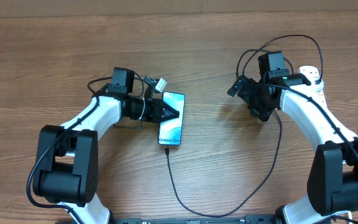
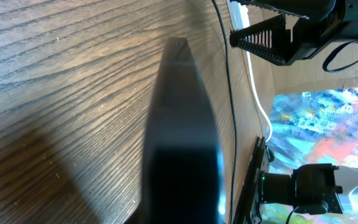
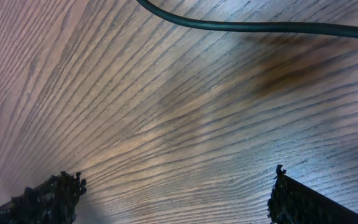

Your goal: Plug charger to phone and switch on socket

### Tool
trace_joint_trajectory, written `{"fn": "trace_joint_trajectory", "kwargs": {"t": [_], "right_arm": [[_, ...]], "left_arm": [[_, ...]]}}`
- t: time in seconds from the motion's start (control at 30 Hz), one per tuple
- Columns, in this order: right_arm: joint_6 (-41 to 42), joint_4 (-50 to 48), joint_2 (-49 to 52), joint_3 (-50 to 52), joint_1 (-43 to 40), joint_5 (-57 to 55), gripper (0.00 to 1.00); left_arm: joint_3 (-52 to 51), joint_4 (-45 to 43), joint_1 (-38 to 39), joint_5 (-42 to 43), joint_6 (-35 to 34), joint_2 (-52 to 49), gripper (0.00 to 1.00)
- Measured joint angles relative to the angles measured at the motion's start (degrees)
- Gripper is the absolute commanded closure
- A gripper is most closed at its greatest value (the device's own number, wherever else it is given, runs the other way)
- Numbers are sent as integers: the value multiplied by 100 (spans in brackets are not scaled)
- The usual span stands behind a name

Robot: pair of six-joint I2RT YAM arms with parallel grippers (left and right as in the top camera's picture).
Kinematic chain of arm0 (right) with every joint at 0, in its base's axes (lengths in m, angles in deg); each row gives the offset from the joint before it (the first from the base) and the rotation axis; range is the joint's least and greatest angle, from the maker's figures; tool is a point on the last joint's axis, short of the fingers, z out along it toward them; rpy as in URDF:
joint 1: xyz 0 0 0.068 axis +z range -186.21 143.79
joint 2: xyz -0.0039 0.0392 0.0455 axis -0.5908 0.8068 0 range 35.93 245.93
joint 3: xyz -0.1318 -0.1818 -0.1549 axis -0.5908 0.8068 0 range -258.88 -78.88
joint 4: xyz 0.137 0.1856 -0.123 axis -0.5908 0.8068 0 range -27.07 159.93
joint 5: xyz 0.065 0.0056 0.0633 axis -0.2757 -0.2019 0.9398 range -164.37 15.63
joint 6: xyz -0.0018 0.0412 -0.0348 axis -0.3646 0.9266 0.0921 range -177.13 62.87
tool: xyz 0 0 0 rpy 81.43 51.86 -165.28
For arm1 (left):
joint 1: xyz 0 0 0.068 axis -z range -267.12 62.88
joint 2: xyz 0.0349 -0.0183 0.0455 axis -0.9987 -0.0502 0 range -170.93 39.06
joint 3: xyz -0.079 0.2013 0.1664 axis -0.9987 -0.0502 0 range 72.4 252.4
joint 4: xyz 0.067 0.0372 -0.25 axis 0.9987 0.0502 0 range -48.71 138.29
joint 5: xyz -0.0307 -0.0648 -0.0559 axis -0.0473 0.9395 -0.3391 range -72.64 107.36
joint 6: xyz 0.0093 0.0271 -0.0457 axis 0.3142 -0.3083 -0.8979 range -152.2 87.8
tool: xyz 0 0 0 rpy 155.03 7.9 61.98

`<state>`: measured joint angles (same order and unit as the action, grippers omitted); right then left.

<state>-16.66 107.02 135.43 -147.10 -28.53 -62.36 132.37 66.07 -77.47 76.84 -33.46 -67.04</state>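
Note:
The phone (image 1: 173,126) is held above the wooden table with its light blue screen up. The charger's thin black cable (image 1: 167,155) is plugged into the phone's bottom edge and curves round to the right. My left gripper (image 1: 169,113) reaches in from the left and is shut on the phone's left side. The left wrist view shows the phone (image 2: 182,137) edge-on as a dark slab. My right gripper (image 1: 246,93) is open and empty above bare wood (image 3: 176,199), with the cable (image 3: 260,26) beyond it. The white socket (image 1: 311,73) is mostly hidden under the right arm.
The charger cable (image 1: 278,42) loops above the right arm and runs near the table's front edge. In the left wrist view the cable (image 2: 229,93) and a white cord (image 2: 261,109) lie beside the phone.

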Motion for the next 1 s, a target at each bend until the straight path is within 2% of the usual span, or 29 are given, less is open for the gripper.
{"fn": "trace_joint_trajectory", "kwargs": {"t": [0.2, 0.4, 0.63, 0.73, 0.87, 0.9, 1.0], "right_arm": [[0, -267, 0, 0, 0, 0, 0], [0, -479, 0, 0, 0, 7, 0], [0, 337, 0, 2, 28, 197, 0], [-114, 389, 0, 22, 190, 291, 10], [-439, 391, 0, 127, 811, 378, 37], [-514, 400, 2, 155, 1038, 396, 39], [-595, 334, 2, 236, 1639, 424, 57]], "left_arm": [[-4, -164, -33, -4, -190, 0, 96], [-4, -557, -503, -15, -997, 0, 96], [-7, -509, -1248, -22, -1593, 0, 96], [-7, -503, -1421, -28, -1679, 0, 96], [-7, -503, -1462, -39, -1679, 0, 96], [-7, -501, -1462, -37, -1681, 0, 96], [-7, -485, -1462, -76, -1681, 0, 96]]}}
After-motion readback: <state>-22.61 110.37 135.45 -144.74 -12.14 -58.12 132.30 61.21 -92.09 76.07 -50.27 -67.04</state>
